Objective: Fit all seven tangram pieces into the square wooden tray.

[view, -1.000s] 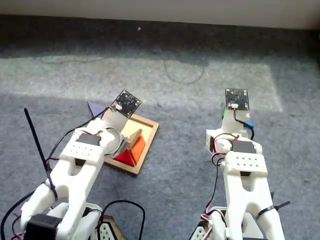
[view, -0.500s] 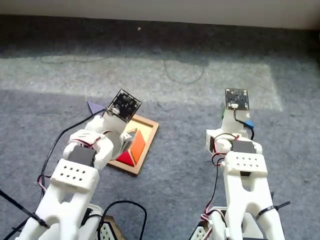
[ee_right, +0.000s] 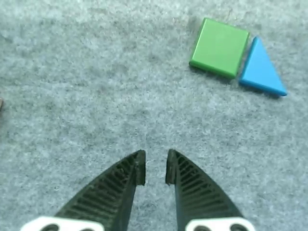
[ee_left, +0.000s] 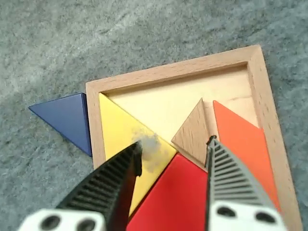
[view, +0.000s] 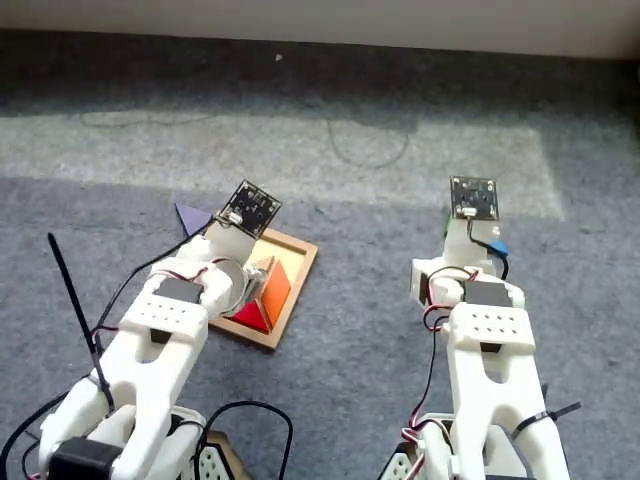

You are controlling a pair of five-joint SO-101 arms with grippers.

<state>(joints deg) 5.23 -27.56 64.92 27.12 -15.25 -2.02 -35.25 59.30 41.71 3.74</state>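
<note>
The square wooden tray (ee_left: 178,73) holds a yellow triangle (ee_left: 121,130), a red triangle (ee_left: 179,192), an orange parallelogram (ee_left: 243,144) and a small wood-coloured triangle (ee_left: 193,134). A dark blue triangle (ee_left: 68,117) lies on the carpet against the tray's outer rim. My left gripper (ee_left: 174,149) hangs open over the tray with nothing between its fingers. A green square (ee_right: 220,47) and a light blue triangle (ee_right: 260,68) lie side by side on the carpet ahead of my right gripper (ee_right: 154,167), whose fingers are almost together and hold nothing.
Grey carpet surrounds the tray (view: 300,262) in the high view. The dark blue triangle (view: 190,216) lies just beyond the tray's far left corner. A thin cable (view: 365,150) lies on the carpet farther back. Open carpet separates the two arms.
The left arm's body lifted half a second ago, then came most of the way back; its gripper stayed over the tray. The right arm has not moved.
</note>
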